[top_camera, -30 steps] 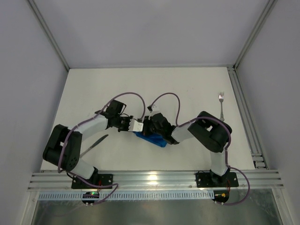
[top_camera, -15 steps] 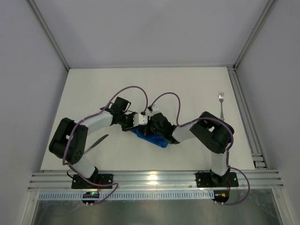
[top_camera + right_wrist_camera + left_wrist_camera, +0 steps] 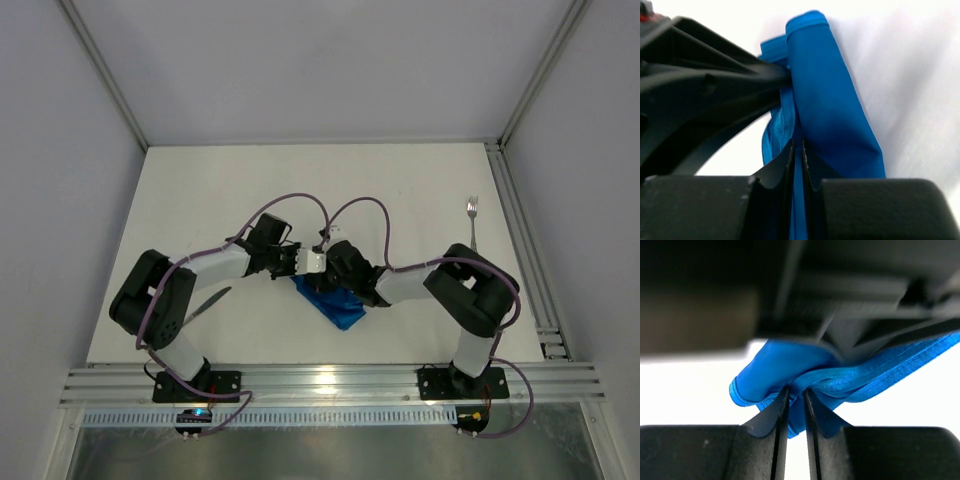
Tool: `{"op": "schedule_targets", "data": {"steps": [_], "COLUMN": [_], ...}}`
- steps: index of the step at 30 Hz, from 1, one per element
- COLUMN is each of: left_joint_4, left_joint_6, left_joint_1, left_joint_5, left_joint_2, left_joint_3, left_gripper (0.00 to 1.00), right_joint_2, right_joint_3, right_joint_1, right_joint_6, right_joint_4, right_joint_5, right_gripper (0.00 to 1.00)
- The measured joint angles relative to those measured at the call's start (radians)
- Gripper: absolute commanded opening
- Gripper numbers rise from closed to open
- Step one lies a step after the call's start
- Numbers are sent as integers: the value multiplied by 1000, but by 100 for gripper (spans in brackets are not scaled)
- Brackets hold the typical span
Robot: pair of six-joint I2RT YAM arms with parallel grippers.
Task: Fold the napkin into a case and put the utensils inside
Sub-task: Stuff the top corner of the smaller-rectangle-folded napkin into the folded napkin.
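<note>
Pinching a fold of the napkin (image 3: 790, 365) between the fingers (image 3: 781, 412) of the left gripper (image 3: 796, 392), pressed almost together, with only a thin slit between the black blades and blue cloth bunched at their tips. Seen from that wrist: a rounded blue loop bulging left of the tips, a hemmed band running up to the right, and the dark bulk of the other gripper close overhead.

Over to the right gripper (image 3: 797, 145), and much the same: fingers (image 3: 784, 167) closed down to a narrow slot with blue cloth caught in it, gripping the napkin from the opposite side. Rising past those tips, a long smooth blue fold with its hemmed end at the top, against white surface. Crowding in from the left of that view, the black body of the left gripper, right up against the cloth.

Pulling out to the overhead camera: both grippers nose to nose near the middle of the table (image 3: 400, 190), meeting at the far end of the napkin, with the rest trailing toward the near right as a crumpled blue wedge. Bunched, not flat.

Well off to the right, near the rail, the fork (image 3: 472, 225), tines pointing away from the arms. Off to the left, beside the left arm's elbow, the dark knife (image 3: 207, 303), lying at a slant, apart from the cloth.
</note>
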Motion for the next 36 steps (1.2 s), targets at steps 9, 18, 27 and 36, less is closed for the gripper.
{"op": "schedule_targets", "data": {"steps": [9, 18, 27, 36], "left_joint_4": [55, 127, 29, 7], "left_joint_6": [39, 42, 57, 43], "left_joint_1": [-36, -92, 15, 9], "left_joint_5": [83, 168, -30, -43], "left_joint_2": [-16, -28, 4, -8], "left_joint_3": [-3, 14, -19, -21], "left_gripper": [15, 15, 8, 8], "right_joint_2": [-229, -425, -432, -388], "right_joint_3": [-74, -113, -132, -132], "right_joint_1": [6, 18, 10, 2], "right_joint_6": [-47, -89, -95, -80], "right_joint_4": [-271, -436, -282, -223], "right_joint_5": [73, 124, 127, 121], "right_gripper": [32, 39, 38, 29]}}
